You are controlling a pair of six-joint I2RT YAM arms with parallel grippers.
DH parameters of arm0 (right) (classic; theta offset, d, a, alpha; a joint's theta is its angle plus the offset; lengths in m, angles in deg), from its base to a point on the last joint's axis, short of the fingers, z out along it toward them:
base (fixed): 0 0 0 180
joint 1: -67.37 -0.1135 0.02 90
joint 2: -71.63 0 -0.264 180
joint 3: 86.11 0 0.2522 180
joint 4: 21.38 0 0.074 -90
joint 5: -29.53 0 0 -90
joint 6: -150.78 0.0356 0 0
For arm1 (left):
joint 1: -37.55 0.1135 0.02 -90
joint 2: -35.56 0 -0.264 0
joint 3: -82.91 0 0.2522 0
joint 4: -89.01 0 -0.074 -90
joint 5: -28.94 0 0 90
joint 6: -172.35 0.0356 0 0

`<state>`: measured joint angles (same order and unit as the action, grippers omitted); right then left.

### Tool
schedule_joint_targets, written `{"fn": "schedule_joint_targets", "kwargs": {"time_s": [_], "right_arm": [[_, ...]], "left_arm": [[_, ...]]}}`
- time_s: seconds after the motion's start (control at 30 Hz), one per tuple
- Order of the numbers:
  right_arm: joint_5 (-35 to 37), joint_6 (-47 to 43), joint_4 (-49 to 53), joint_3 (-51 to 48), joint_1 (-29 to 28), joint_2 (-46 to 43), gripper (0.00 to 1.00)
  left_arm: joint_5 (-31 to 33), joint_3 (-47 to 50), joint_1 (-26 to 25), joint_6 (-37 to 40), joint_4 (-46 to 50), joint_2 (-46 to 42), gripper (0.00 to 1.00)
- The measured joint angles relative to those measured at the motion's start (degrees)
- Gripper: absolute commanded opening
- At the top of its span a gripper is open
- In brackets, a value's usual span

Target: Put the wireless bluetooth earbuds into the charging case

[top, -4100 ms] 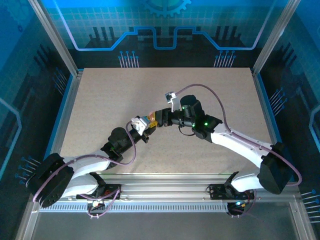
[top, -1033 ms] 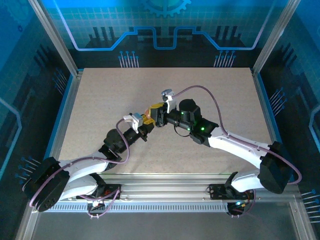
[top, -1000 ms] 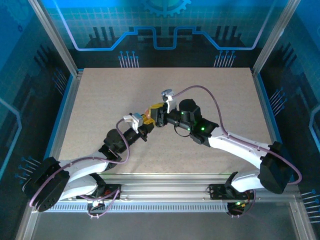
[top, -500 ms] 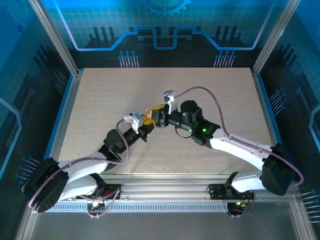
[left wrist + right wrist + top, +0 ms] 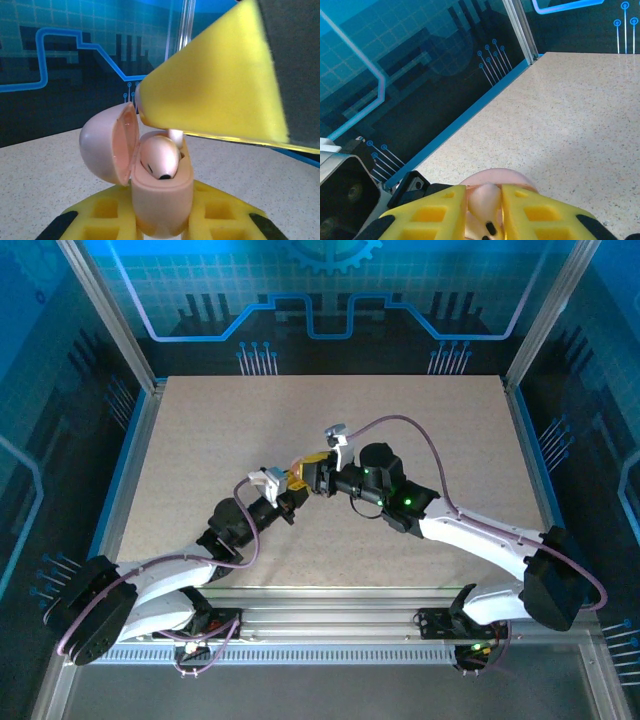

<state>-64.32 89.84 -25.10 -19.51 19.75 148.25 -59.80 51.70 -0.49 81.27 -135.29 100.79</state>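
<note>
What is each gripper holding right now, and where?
Left gripper holds the open pink charging case by its lower body. Right gripper has a pink earbud between its fingers; whether it grips cannot be told.

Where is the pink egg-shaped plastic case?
Mid-table in the top view, the pink egg-shaped case stands open, clamped in the left gripper's yellow fingers, right gripper just above.

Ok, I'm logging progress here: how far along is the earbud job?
Done: the charging case is open, its lid swung to the left, and one earbud rests in it. In hand: the left tool grips the case, and the right tool pinches the second earbud just over the case. Left: seat that earbud and let go.
</note>
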Motion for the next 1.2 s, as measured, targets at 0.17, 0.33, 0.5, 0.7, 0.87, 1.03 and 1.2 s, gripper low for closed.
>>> {"fn": "schedule_joint_targets", "kwargs": {"time_s": [0.17,0.33,0.5,0.7,0.87,1.03,1.2], "right_arm": [[0.33,0.04,0.5,0.02,-0.24,0.02,0.33],[0.42,0.0,1.07,0.26,-0.35,0.02,0.37],[0.46,0.04,2.21,0.94,-0.37,0.02,0.41],[0.96,0.09,3.1,1.27,-0.37,-0.02,0.46],[1.92,0.0,4.22,1.27,-0.37,-0.68,0.51],[2.4,-0.5,6.6,1.29,-0.26,-3.26,0.53],[-0.42,-1.95,10.14,2.91,1.88,-5.9,0.61]], "left_arm": [[0.0,0.0,0.0,0.11,0.68,0.0,0.08],[0.0,0.0,0.0,0.11,0.83,0.0,0.08],[0.02,0.0,0.0,0.13,0.74,0.0,0.08],[0.02,0.0,0.0,0.15,0.81,-0.11,0.08],[0.0,0.0,0.0,0.83,0.79,-0.31,0.08],[-0.02,0.0,0.0,1.44,0.76,-0.96,0.08],[-1.9,0.0,0.0,2.97,1.4,-1.9,0.08]]}}
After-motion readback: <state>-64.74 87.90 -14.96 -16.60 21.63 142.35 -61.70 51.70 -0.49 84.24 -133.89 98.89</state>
